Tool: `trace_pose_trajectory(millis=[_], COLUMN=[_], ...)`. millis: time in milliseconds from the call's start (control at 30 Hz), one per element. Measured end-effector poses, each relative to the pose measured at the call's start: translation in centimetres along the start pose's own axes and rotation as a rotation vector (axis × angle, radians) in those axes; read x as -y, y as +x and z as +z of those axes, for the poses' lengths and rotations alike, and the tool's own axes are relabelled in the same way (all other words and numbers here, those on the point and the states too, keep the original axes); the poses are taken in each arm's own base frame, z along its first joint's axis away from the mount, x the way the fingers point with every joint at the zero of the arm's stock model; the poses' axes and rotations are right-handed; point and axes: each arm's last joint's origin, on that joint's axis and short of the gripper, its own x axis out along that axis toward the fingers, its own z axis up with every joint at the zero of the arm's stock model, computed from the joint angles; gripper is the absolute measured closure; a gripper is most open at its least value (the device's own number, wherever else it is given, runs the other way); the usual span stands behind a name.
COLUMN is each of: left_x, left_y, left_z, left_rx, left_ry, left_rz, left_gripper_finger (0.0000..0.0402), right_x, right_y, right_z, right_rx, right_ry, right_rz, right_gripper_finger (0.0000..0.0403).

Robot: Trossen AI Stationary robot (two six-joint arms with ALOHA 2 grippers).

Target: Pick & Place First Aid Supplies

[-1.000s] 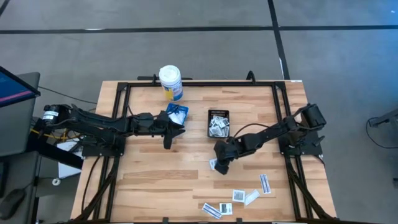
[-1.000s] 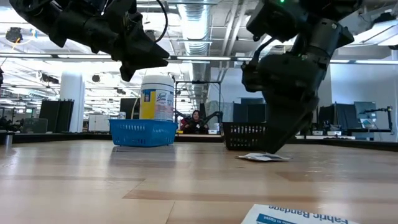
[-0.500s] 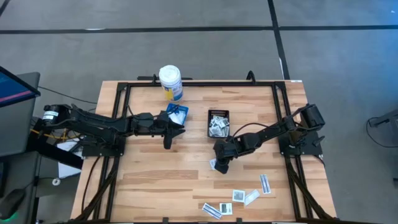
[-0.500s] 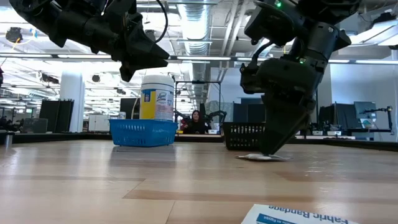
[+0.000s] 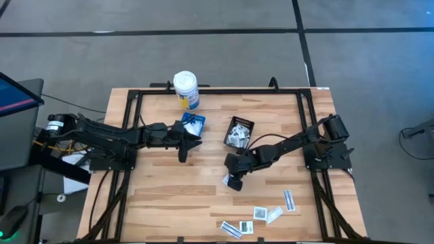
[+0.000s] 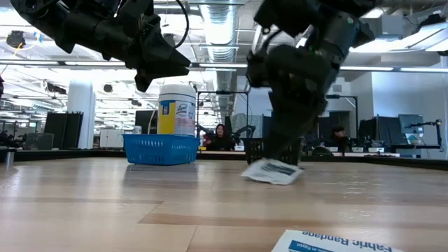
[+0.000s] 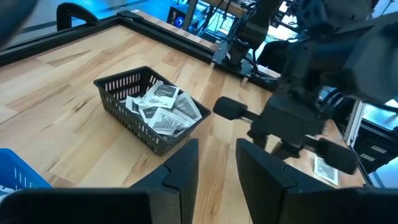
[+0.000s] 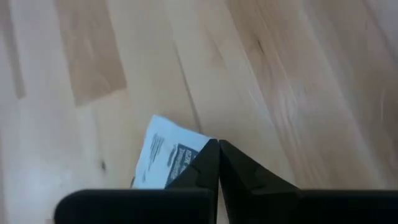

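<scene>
My right gripper (image 5: pixel 232 181) stands near the table's middle, pointing steeply down, shut on a small white first aid packet (image 8: pixel 163 163) with dark print. The low view shows that packet (image 6: pixel 272 171) tilted under the fingers, just over the wood. More white packets fill the black tray (image 5: pixel 239 132), and several lie flat near the table's near right corner (image 5: pixel 261 213). My left gripper (image 7: pixel 216 158) hovers open and level beside the blue tray (image 5: pixel 193 123), with nothing between its fingers. My right gripper pinches one edge of the packet (image 8: pixel 198 153) between its two fingertips, which come from above, slanting down. The rest of the packet sticks out sideways from the fingers, tilted. Whether its low edge (image 6: pixel 260 178) still rests on the table, I cannot tell.
A white bottle with a yellow label (image 5: pixel 186 90) stands at the far edge behind the blue tray. One printed packet (image 6: pixel 343 241) lies close to the low camera. Black rails frame the table (image 5: pixel 129 135). A person (image 6: pixel 220 136) sits in the room beyond.
My right gripper has shut on the packet and gone toward the table's left, rising a little and rolling its wrist. The packet, flat on the wood before, now sits tilted with one edge raised. The black tray has turned slightly askew.
</scene>
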Motion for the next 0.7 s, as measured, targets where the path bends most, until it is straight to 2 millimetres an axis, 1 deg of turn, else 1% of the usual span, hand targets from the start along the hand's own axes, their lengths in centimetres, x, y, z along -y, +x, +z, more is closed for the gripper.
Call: trace_pose_trajectory(millis=[133, 233, 333, 467, 600, 700], left_x=[0.0, 0.0, 0.0, 0.0, 0.0, 0.0], left_y=[0.0, 0.0, 0.0, 0.0, 0.0, 0.0], left_z=[0.0, 0.0, 0.0, 0.0, 0.0, 0.0], left_rx=[0.000, 0.000, 0.000, 0.000, -0.001, -0.001], left_ry=[0.000, 0.000, 0.000, 0.000, 0.000, 0.000], left_rz=[0.000, 0.000, 0.000, 0.000, 0.000, 0.000], left_gripper_finger=[0.0294, 0.0294, 0.0294, 0.0294, 0.0294, 0.0294], right_x=[-0.9, -1.3, -1.5, -1.1, -1.1, -0.6], right_y=[-0.8, -1.3, -2.0, -3.0, -5.2, -6.9], right_z=[1.1, 1.4, 1.6, 2.0, 3.3, 3.9], right_rx=[0.017, 0.011, 0.007, 0.032, 0.130, 0.201], right_ry=[-0.043, -0.060, -0.079, -0.099, -0.111, -0.118], right_rz=[0.002, -0.061, -0.171, -0.362, -0.512, -0.642], right_gripper_finger=[0.0400, 0.0402, 0.0402, 0.0402, 0.0402, 0.0402])
